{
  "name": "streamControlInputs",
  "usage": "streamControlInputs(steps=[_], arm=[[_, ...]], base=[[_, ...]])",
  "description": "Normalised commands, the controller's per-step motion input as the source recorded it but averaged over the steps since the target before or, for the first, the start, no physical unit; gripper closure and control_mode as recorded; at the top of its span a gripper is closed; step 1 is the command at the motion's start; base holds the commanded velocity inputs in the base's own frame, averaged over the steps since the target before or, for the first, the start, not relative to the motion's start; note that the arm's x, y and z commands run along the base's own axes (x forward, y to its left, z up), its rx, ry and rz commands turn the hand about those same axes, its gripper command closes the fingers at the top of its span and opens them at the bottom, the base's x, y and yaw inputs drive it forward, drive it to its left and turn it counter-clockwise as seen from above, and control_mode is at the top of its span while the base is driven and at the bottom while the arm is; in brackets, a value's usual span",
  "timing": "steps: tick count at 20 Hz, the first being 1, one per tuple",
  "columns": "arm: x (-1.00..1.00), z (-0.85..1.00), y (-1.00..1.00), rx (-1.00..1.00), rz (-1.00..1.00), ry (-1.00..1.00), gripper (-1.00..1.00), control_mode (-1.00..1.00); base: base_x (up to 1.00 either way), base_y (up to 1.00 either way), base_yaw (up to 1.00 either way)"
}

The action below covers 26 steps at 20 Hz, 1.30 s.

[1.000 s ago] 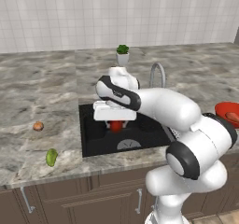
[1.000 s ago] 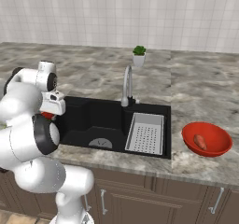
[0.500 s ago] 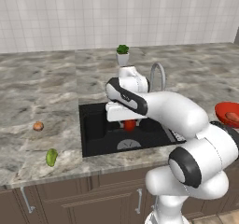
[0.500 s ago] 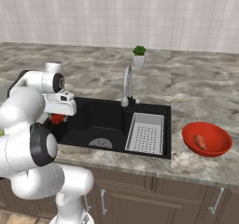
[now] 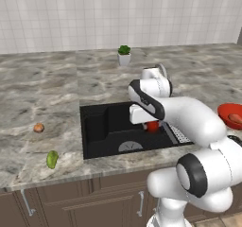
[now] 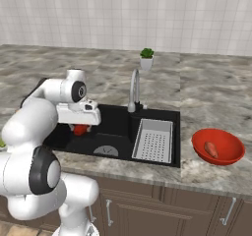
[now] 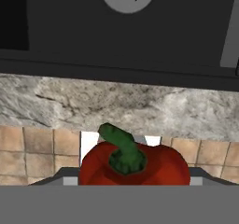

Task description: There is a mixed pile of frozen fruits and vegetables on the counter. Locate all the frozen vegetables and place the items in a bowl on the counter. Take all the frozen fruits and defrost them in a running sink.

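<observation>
My gripper (image 5: 152, 124) hangs over the black sink (image 5: 105, 126), shut on a glossy red pepper-like vegetable (image 5: 152, 126) with a green stem. In the hand view this red piece (image 7: 135, 164) sits low in the middle, with the counter's (image 7: 116, 106) front edge and the basin beyond it. In the right base view the hand (image 6: 81, 126) holds the red piece (image 6: 80, 129) above the basin's left half. The red bowl (image 6: 218, 146) stands on the counter at the right and holds the orange piece (image 6: 211, 149). The brown ball (image 5: 38, 127) and the yellow-green fruit (image 5: 52, 159) lie on the counter left of the sink.
A curved steel faucet (image 6: 133, 90) rises behind the sink, and a grey perforated rack (image 6: 154, 140) fills its right part. A small potted plant (image 5: 124, 55) stands at the back of the counter. Dark cabinets (image 6: 162, 210) run below.
The arm has swung to the right across the sink, carrying the red piece with it. The grip has stayed the same.
</observation>
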Motion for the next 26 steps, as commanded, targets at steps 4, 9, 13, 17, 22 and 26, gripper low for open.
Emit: streamControlInputs(steps=[4,9,13,17,22,26], arm=[[0.00,0.00,-0.80,0.00,0.08,0.00,1.00,-1.00],[0.02,0.00,-0.81,0.00,0.07,0.00,1.00,-1.00],[0.02,0.00,-0.81,0.00,0.07,0.00,1.00,-1.00],[0.02,0.00,-0.84,0.00,0.07,0.00,1.00,-1.00],[0.00,0.03,-0.83,0.00,0.07,0.00,1.00,-1.00],[0.01,0.20,-0.61,0.00,0.09,-0.03,1.00,-1.00]], base=[[0.00,0.00,0.00],[0.00,0.00,0.00],[0.00,0.00,0.00],[0.00,0.00,0.00],[0.00,0.00,0.00],[0.00,0.00,0.00]])
